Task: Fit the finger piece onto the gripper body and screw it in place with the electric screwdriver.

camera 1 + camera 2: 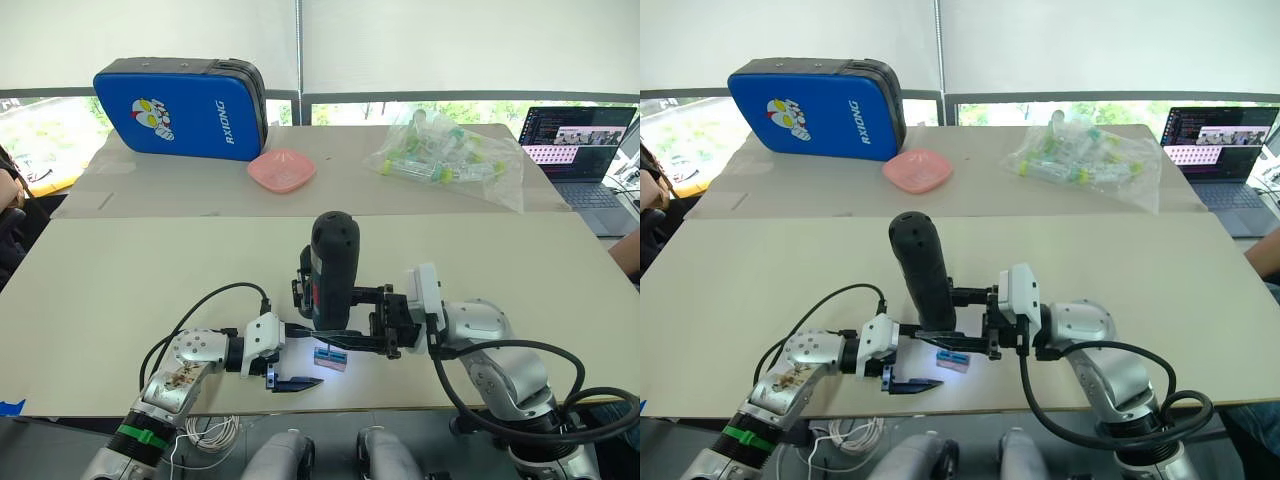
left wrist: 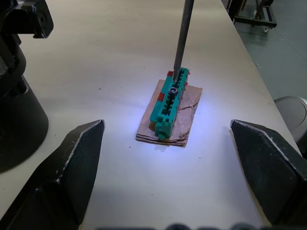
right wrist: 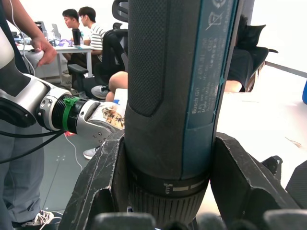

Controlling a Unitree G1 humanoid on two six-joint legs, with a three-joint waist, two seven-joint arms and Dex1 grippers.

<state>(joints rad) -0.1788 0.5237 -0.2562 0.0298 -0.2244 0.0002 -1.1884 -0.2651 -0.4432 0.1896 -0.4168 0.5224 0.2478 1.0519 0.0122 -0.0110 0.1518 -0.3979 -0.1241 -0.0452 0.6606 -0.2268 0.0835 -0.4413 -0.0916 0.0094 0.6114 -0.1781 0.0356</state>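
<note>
On the beige tabletop (image 1: 120,290), the thick black electric screwdriver (image 1: 333,265) is held upright, rounded end up, its thin metal bit (image 2: 181,40) set down on a small green toothed block (image 2: 168,101). It is clamped by the right gripper (image 3: 168,191). The left gripper (image 2: 168,167) is spread wide around the block.
</note>
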